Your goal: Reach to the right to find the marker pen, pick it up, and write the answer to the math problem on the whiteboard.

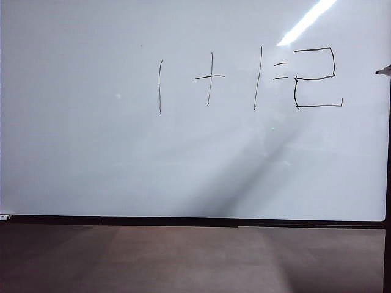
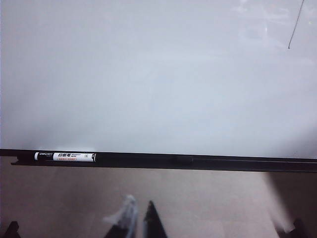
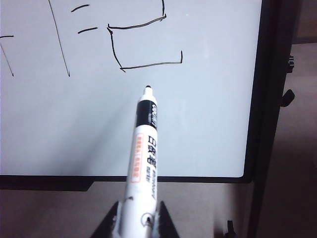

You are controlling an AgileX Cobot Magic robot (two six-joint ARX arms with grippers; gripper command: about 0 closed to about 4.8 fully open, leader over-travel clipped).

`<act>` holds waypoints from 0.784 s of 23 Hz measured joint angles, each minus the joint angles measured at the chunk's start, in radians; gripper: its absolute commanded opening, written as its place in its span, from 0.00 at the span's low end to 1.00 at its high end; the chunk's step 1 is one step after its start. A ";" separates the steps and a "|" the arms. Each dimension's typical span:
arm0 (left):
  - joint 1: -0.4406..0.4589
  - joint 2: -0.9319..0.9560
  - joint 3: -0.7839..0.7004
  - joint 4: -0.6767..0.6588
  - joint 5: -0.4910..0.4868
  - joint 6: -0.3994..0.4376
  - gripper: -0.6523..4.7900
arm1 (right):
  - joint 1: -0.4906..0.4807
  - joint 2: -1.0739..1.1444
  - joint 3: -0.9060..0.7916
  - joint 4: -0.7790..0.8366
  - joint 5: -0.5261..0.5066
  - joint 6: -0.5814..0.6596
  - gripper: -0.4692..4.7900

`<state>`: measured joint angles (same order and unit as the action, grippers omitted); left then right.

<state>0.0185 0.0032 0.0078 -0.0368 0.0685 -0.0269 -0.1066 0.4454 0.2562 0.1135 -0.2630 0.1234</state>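
The whiteboard (image 1: 91, 152) fills the exterior view. The math problem (image 1: 211, 78) reads one plus one equals in thin black strokes, and the answer (image 1: 316, 77), a boxy 2, stands right after it. My right gripper (image 3: 140, 208) is shut on the marker pen (image 3: 143, 158), a white barrel with a black collar and dark tip. The tip points at bare board just below the answer (image 3: 143, 44), and I cannot tell whether it touches. Only the pen's tip (image 1: 383, 71) shows at the exterior view's right edge. My left gripper (image 2: 141, 218) hangs shut and empty over the brown surface below the whiteboard (image 2: 148, 74).
A second pen with a white label (image 2: 64, 156) lies on the board's black bottom ledge (image 2: 208, 162). The board's black right frame (image 3: 265, 99) has small dark clips (image 3: 287, 96) beside it. A brown tabletop (image 1: 183, 256) runs below the board.
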 measured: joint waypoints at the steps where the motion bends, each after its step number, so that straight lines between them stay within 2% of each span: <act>1: 0.000 0.000 0.000 0.000 0.000 0.000 0.17 | 0.000 0.000 0.000 0.000 0.000 0.000 0.09; 10: 0.000 0.000 0.000 0.000 0.000 0.000 0.17 | 0.000 -0.187 -0.008 -0.129 -0.012 -0.008 0.09; 18: 0.000 0.000 0.000 0.000 0.000 0.000 0.17 | 0.030 -0.337 -0.119 -0.148 0.134 -0.028 0.09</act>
<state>0.0185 0.0032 0.0078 -0.0368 0.0689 -0.0265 -0.0769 0.1081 0.1375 -0.0341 -0.1291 0.0956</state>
